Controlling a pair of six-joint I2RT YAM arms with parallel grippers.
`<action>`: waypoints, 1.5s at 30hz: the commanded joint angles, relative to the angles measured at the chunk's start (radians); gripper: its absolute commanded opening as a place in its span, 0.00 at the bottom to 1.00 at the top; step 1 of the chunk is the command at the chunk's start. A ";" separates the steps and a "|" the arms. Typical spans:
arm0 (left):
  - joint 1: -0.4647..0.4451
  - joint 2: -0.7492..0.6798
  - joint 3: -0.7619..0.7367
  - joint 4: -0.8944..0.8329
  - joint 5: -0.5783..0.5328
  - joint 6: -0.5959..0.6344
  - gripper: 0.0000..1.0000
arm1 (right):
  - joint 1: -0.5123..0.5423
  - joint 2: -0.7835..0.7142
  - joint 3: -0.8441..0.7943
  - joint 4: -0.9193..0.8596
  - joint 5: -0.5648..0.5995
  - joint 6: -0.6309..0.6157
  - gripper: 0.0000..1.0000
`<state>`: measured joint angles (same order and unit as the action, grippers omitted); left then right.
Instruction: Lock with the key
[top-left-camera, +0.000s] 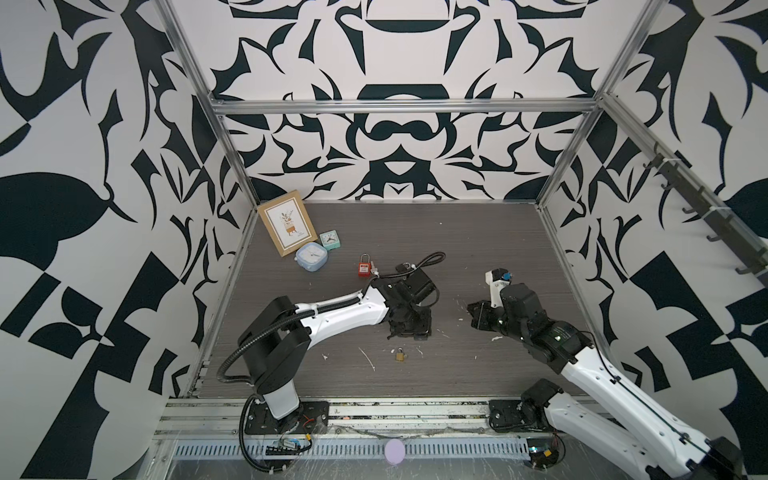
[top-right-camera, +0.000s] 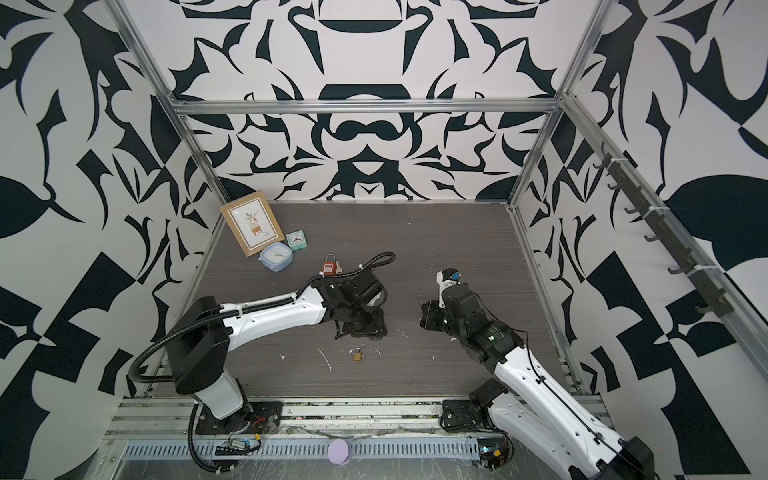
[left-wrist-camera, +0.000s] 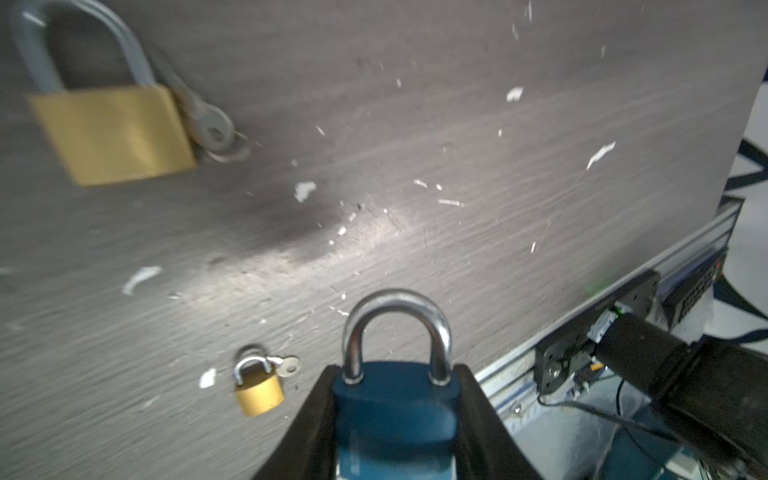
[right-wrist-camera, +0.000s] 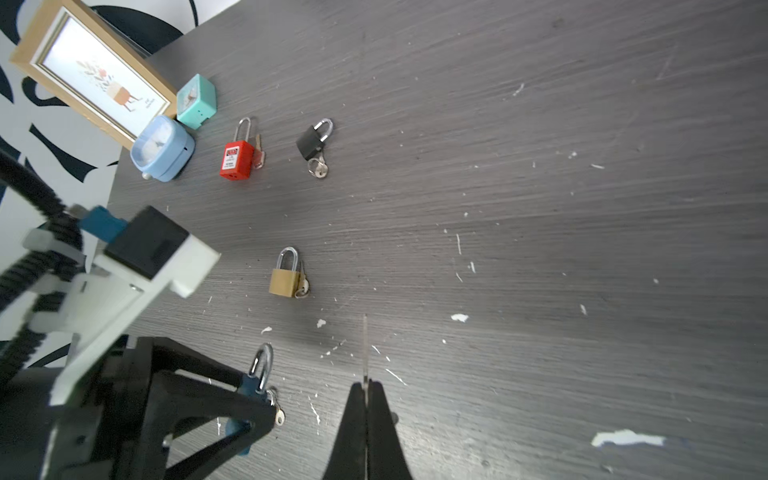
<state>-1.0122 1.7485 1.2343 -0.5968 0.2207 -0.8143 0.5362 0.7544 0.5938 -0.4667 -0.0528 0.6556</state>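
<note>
Right wrist view: four padlocks (right-wrist-camera: 237, 160), two clocks (right-wrist-camera: 162, 149); left gripper (right-wrist-camera: 254, 401) tight around blue padlock (right-wrist-camera: 248, 385), right gripper (right-wrist-camera: 366, 388) tight on key (right-wrist-camera: 365, 349).

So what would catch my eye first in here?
The loud black-and-white walls all round the dark table. Next, near the middle, the left gripper is clamped on a blue padlock, and the right gripper close by pinches what looks like a thin key. A red padlock and a brass padlock lie loose.
</note>
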 joint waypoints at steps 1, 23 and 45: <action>-0.023 0.062 0.082 -0.030 0.140 0.052 0.00 | -0.004 -0.028 -0.022 -0.044 0.027 0.031 0.00; -0.058 0.260 0.184 -0.067 0.253 0.025 0.18 | -0.004 -0.097 -0.056 -0.023 0.016 0.018 0.00; -0.037 0.263 0.153 -0.040 0.254 -0.003 0.49 | -0.004 -0.130 -0.075 -0.048 -0.034 0.041 0.00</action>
<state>-1.0592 2.0140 1.3998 -0.6289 0.4770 -0.8043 0.5358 0.6361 0.5220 -0.5133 -0.0669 0.6823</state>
